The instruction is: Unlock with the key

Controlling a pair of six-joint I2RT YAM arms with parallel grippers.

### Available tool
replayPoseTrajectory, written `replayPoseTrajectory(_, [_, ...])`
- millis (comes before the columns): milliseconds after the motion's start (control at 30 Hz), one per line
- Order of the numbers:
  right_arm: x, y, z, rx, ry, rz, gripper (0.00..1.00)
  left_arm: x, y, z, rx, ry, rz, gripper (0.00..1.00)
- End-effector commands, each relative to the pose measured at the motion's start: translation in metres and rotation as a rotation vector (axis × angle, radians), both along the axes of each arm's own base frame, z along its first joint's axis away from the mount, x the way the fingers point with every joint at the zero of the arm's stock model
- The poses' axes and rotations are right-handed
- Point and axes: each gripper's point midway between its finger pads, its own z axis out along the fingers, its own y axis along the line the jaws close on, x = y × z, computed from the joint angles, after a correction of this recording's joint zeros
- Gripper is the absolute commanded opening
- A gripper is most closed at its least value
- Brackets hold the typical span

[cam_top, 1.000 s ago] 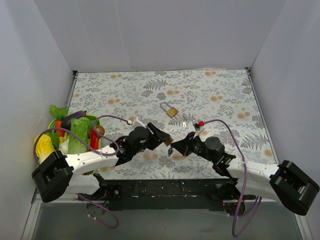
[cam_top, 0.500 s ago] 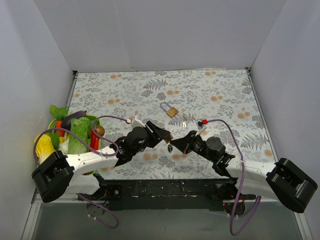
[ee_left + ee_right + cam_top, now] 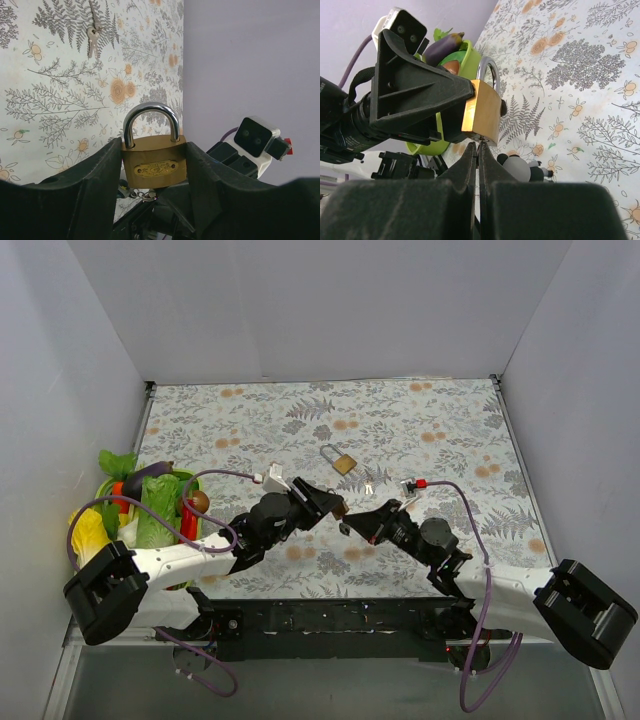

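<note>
My left gripper (image 3: 331,508) is shut on a brass padlock (image 3: 154,167) with a steel shackle and holds it above the table, keyhole end facing the right arm. My right gripper (image 3: 347,528) is shut on a small key (image 3: 480,143). The key's tip sits at the keyhole in the bottom of the padlock (image 3: 482,116). A panda keychain (image 3: 517,167) hangs below the key. In the left wrist view the key ring (image 3: 145,194) shows just under the lock body.
A second brass padlock (image 3: 340,460) lies on the floral tablecloth, with loose keys (image 3: 368,487) to its right. A green bowl of toy vegetables (image 3: 150,510) stands at the left edge. Grey walls enclose the table.
Both grippers have moved slightly away from the near edge. The right gripper has kept the key's tip at the padlock's keyhole.
</note>
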Motion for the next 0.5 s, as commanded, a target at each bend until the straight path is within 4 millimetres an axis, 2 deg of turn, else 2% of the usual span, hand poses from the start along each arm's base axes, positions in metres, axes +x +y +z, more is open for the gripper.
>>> replayPoseTrajectory(0, [-0.016,0.008,0.02,0.095,-0.011,0.082,0.01,-0.008,-0.02,0.087,-0.44,0.062,-0.042,0.0])
replayPoseTrajectory(267, [-0.015,0.001,0.021,0.139,0.025,0.069,0.01,-0.011,-0.022,0.101,-0.465,0.004,-0.072,0.0])
replayPoseTrajectory(467, [-0.012,0.003,0.02,0.095,0.004,0.071,0.01,-0.009,-0.023,0.099,-0.447,0.008,-0.068,0.0])
